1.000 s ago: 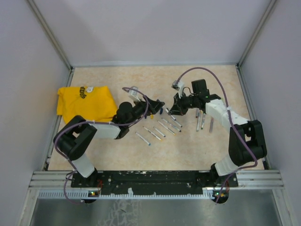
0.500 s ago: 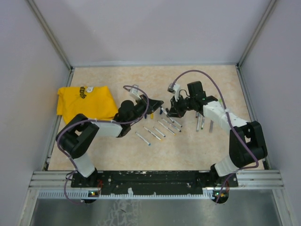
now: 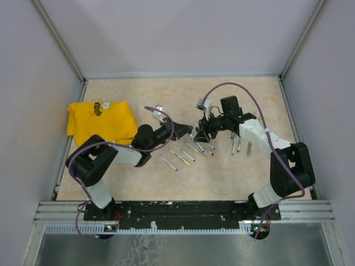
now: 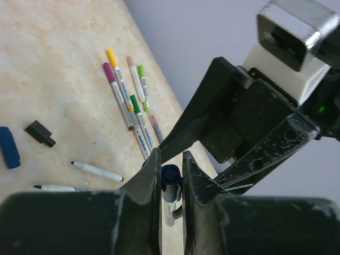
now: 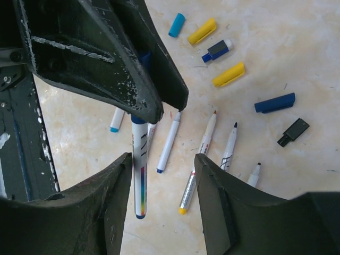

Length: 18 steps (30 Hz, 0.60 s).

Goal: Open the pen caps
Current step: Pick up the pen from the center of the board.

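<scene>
My left gripper [image 4: 171,159] is shut on the dark blue cap end [image 4: 171,175] of a white pen [image 5: 139,164] held above the table. The barrel hangs down between the fingers of my right gripper [image 5: 163,159], which is open and not touching it. In the top view the left gripper [image 3: 187,132] and right gripper [image 3: 201,134] meet tip to tip. Loose pen caps lie on the table: light blue [image 5: 177,24], yellow [image 5: 202,31], yellow [image 5: 228,74], blue [image 5: 274,103], black [image 5: 292,132].
Several uncapped pens [image 5: 169,142] lie under the grippers. Several capped pens [image 4: 127,93] with magenta, yellow and green caps lie together to the right [image 3: 239,143]. A yellow cloth [image 3: 101,122] lies at the left. Walls enclose the tabletop [image 3: 138,177].
The left gripper has closed on the pen's cap end and the right gripper has opened and let the pen go. The right gripper has shifted slightly left.
</scene>
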Each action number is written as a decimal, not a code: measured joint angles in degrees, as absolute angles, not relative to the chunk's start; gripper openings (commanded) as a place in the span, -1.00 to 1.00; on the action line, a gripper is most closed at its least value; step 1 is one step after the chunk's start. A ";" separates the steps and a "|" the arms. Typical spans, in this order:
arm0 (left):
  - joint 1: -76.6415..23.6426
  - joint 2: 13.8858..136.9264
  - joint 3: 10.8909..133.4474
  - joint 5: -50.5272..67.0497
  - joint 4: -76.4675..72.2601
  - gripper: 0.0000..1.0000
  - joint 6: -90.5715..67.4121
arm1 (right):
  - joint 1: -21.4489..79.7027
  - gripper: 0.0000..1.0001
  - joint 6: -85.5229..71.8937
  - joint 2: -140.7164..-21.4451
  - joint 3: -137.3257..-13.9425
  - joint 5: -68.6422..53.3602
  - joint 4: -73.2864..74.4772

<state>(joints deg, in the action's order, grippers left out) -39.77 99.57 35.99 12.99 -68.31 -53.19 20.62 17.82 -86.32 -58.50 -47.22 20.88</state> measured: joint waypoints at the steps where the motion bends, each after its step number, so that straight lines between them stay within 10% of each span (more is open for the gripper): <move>1: -39.77 99.57 35.88 13.47 -69.01 -1.00 -53.25 | 20.62 0.01 17.80 -86.39 -58.50 -47.59 20.88; 6: -39.77 99.57 35.83 15.16 -72.49 -1.00 -53.78 | 21.69 -0.10 17.82 -86.91 -58.48 -49.08 20.95; 11: -39.77 99.57 35.83 15.73 -73.80 -0.97 -53.60 | 24.08 -1.00 18.06 -87.96 -58.50 -49.78 21.56; 18: -39.75 98.83 35.79 15.62 -72.12 -0.18 -52.66 | 24.38 -1.00 16.73 -87.94 -58.50 -48.01 21.85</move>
